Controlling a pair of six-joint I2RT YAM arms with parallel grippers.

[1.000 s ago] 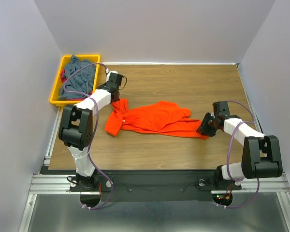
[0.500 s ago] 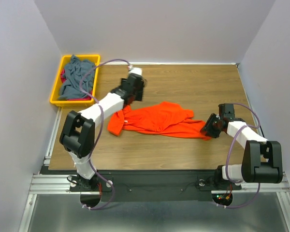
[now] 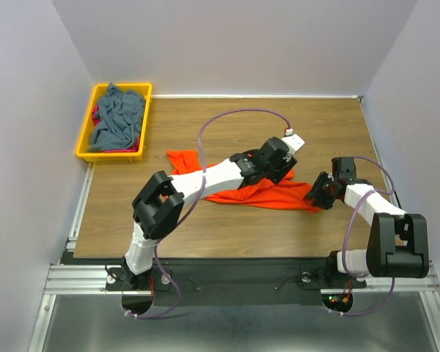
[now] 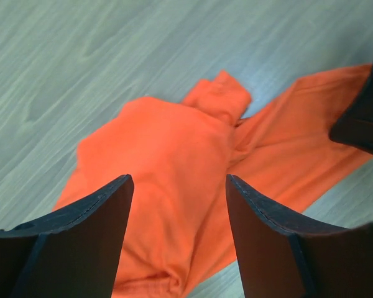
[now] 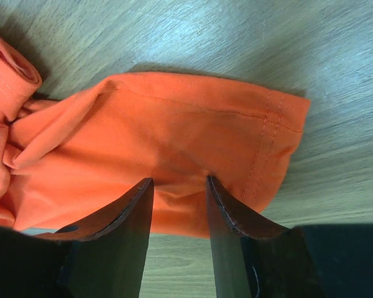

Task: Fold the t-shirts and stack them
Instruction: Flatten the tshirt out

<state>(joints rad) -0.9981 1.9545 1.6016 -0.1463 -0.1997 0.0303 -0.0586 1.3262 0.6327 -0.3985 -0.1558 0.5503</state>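
While the overhead view lays out the whole counter [image 3: 279, 117], it hides what either claw is doing. From above, the orange t-shirt [image 3: 249, 194] lies crumpled and stretched sideways across the middle of the counter. One end reaches out toward the left and the other runs right to the right claw [image 3: 313, 194]. The left arm stretches across the shirt, with the left claw [image 3: 279, 170] over its upper right part. At the far left corner a yellow bin [image 3: 84, 139] holds the grey-blue t-shirt [image 3: 117, 121], bunched up, with a sliver of red cloth [image 3: 95, 115] at its left side; neither wrist camera sees that bin. The left wrist view supplies what the top view cannot: the left claw [image 4: 178, 180] is released, its two fingers spread wide with nothing between them. It hovers above a rumpled mound of the orange t-shirt [image 4: 168, 143], and a folded sleeve end pokes out beyond. The right wrist view shows the right claw [image 5: 177, 185] set astride the near edge of a flat, stitched hem end of the orange t-shirt [image 5: 174, 124]. Its fingers are partly apart with cloth in the gap; whether they pinch it I cannot tell.
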